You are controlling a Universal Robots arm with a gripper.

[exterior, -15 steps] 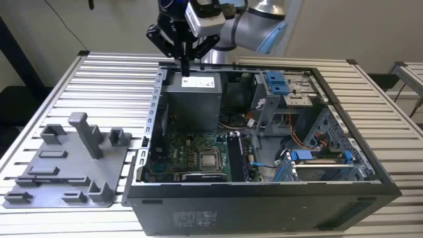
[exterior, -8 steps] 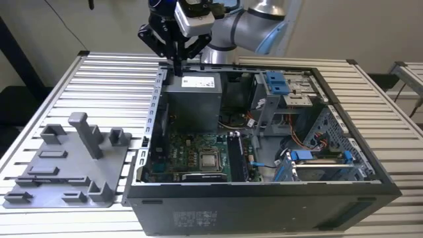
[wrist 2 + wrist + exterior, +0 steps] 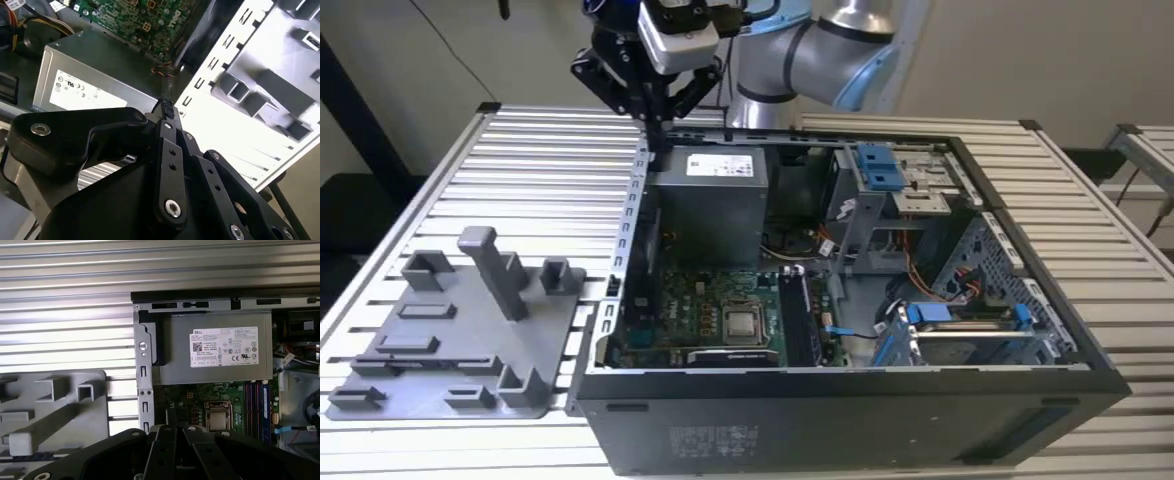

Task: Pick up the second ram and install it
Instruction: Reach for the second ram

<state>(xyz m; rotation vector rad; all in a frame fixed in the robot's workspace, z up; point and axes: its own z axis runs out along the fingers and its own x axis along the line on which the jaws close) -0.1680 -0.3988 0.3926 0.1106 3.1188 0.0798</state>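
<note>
Plainly, step in hand: the pick-up had not begun, as I judged it; the gripper (image 3: 655, 127) carried nothing and hung over the rear corner of the computer case (image 3: 854, 385), just above the power supply (image 3: 707, 205).
Claw: the fingers were pressed together to a point, and both wrist views showed nothing between them.
Where the second ram was: the second ram (image 3: 427, 358) stood on its long edge in the grey fixture (image 3: 454, 335). The fixture sat on the slatted table (image 3: 534, 170) at the exterior view's left of the case, well apart from the gripper.
Look of the second ram: a long, narrow, flat strip, dark in the exterior view and dark blue in the first wrist view (image 3: 35, 458); its chips were too small to make out.
Neighbour in the fixture: the upright post (image 3: 494, 275) stood near the strip, on the side toward the gripper.
Place of installation: the motherboard (image 3: 700, 300) lay open inside the case. Its memory slots (image 3: 255, 405) ran beside the processor, and one dark stick appeared to be seated there already.
What the next move called for: by my reckoning, a spread claw, a path across to the fixture clear of the post, and fingers squared to the strip's broad faces, since a thin board standing on edge offers those to pinch.
Progress: early, with the ram in its fixture and untouched.
</note>
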